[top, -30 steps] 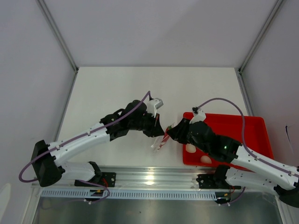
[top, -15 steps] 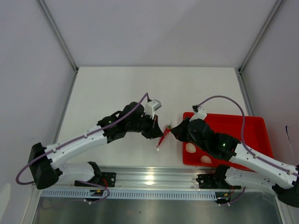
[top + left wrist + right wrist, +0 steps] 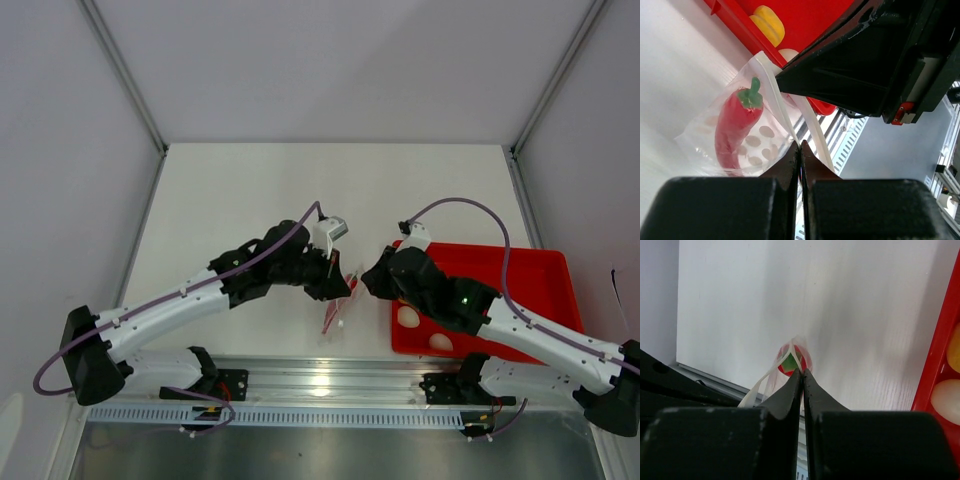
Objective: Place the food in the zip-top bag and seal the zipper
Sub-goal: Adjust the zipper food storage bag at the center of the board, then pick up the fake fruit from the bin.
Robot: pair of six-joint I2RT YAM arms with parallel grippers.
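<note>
Left gripper: I had it pinching the zipper of the zip-top bag.
Right gripper: pressed together at that strip; hold unclear.
Risk: thin film could slip from my fingertips.

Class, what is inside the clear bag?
A red chili pepper with a green stem sits in the clear bag. Its lower edge is hidden behind the left gripper, so more cannot be ruled out.

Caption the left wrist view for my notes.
Left gripper pinches the clear zip-top bag holding a red chili, beside the red tray.
</note>
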